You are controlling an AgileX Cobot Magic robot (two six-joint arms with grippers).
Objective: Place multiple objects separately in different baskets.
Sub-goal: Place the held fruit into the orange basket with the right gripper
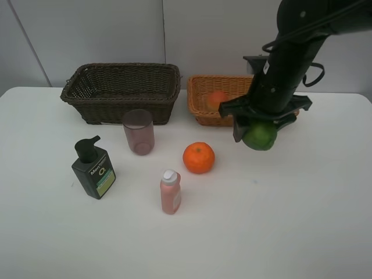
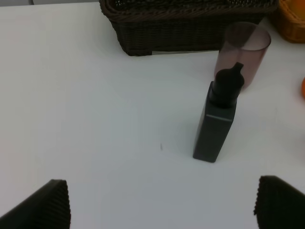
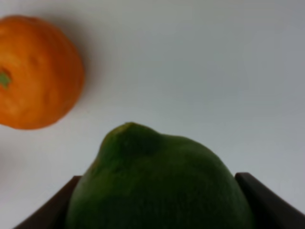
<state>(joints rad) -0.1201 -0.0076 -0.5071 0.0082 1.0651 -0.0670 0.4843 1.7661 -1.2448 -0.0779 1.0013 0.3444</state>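
My right gripper (image 1: 258, 131) is shut on the green mango-like fruit (image 1: 260, 136) and holds it above the table, just in front of the light tan basket (image 1: 200, 82). The right wrist view shows the fruit (image 3: 162, 186) between the jaws, with the orange (image 3: 35, 71) on the table beyond. The red-yellow peach (image 1: 218, 97) lies in the tan basket. The orange (image 1: 199, 157), mauve cup (image 1: 138, 132), dark green pump bottle (image 1: 93, 168) and pink bottle (image 1: 170, 192) stand on the table. My left gripper (image 2: 164, 202) is open and empty, set back from the pump bottle (image 2: 217, 124).
The dark brown basket (image 1: 119, 93) stands at the back left with nothing visible inside; its wall (image 2: 190, 36) shows behind the cup (image 2: 240, 55) in the left wrist view. The white table reaches to a grey wall behind the baskets.
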